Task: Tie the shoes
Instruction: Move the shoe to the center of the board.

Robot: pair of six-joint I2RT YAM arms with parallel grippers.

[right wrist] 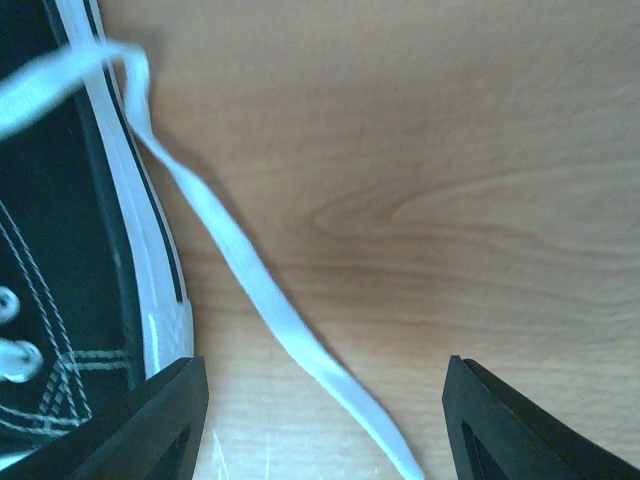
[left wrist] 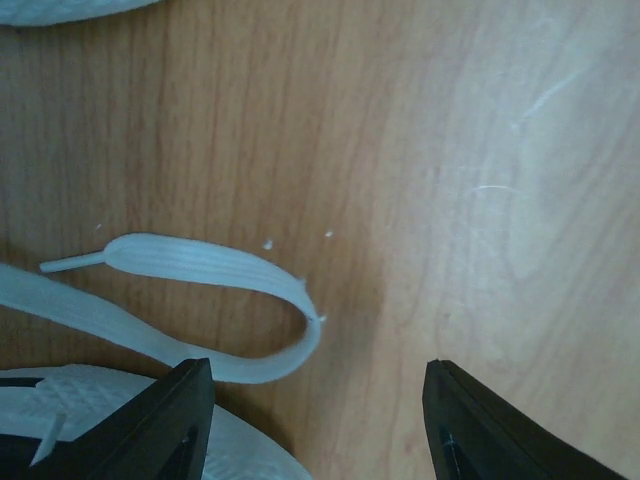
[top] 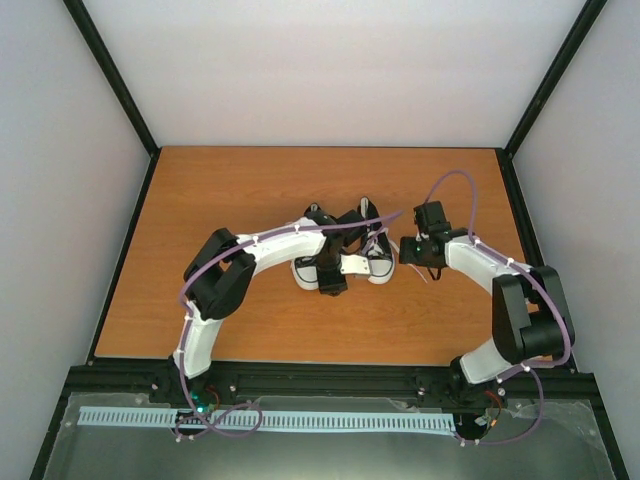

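Sitting side by side in the middle of the table (top: 240, 190), the shoes (top: 306, 271) run lengthwise from near to far, white toe caps toward the near edge and heels toward the far wall. The left arm (top: 270, 248) reaches across them from the left and hides most of the left shoe (from above, much of the right shoe's black upper still shows).

The left gripper (left wrist: 318, 368) hangs low by the toe caps with its fingers (left wrist: 150, 425) standing apart and only bare wood between them. A white lace (left wrist: 220, 268) lies in a flat loop on the table just ahead of one finger. White rubber shows under that finger, cut off by the frame; I cannot tell which shoe it belongs to.

The right gripper (right wrist: 325, 365) sits just to the right of the right shoe (right wrist: 60, 250), its fingers spread wide too. A second lace (right wrist: 240, 260) trails from that shoe's side across the wood and passes loosely between the fingers, gripped by neither. That lace's end is out of frame.
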